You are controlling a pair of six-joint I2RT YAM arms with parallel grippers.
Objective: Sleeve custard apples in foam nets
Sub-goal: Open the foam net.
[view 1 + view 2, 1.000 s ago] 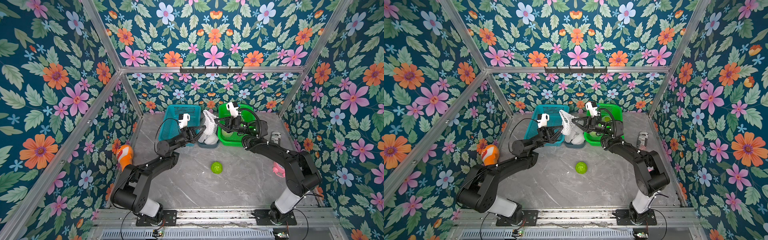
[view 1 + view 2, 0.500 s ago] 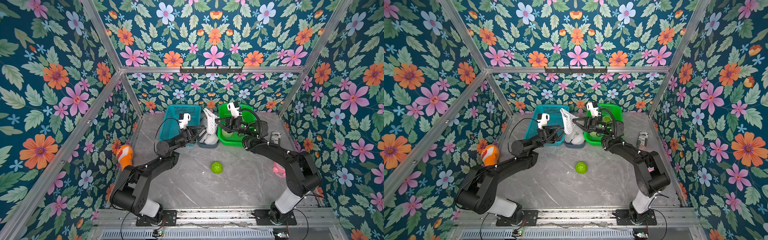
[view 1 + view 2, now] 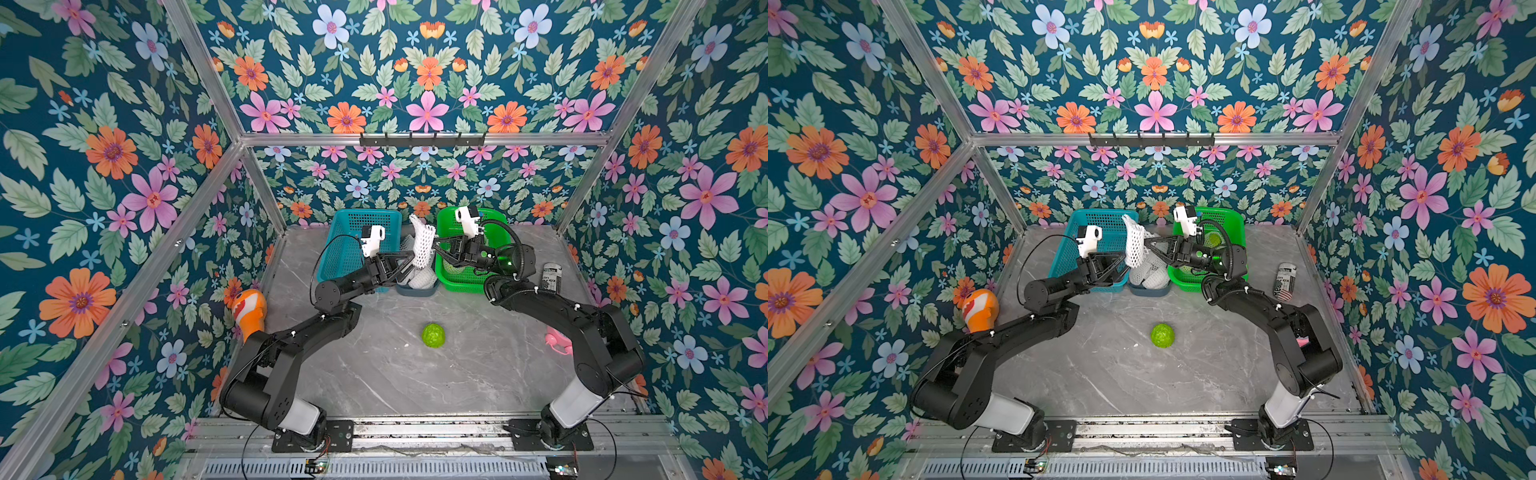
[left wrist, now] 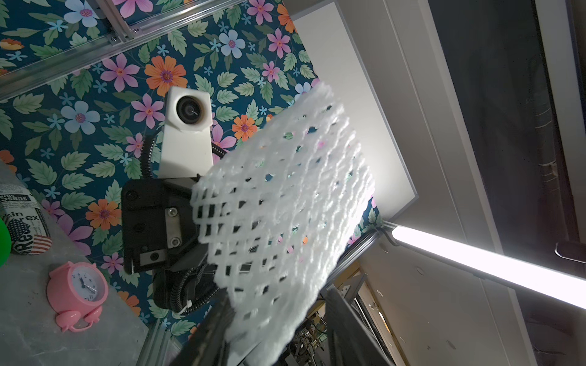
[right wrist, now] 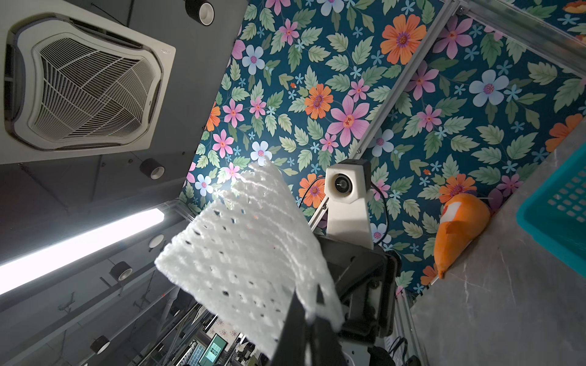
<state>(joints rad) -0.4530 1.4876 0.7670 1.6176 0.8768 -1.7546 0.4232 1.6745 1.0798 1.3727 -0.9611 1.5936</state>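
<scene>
Bright, even overhead lighting in both top views. Only soft, faint shadows on the table [image 3: 386,374], one close under the custard apple [image 3: 433,335]. Sharp at centre; wide-angle stretch of the patterned walls [image 3: 104,166] toward the edges. Dim and contrasty in both wrist views, with blown-out glare from a ceiling light tube [image 4: 488,263] against dark surroundings. Soft focus and overexposure on the near foam net [image 4: 285,206]; backlit and blurred likewise in the right wrist view.

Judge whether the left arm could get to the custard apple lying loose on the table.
Probably yes: the custard apple lies alone on the bare table, with nothing around it. The left claw, up at the foam net that the right claw pinches, would only have to swing back and down.
</scene>
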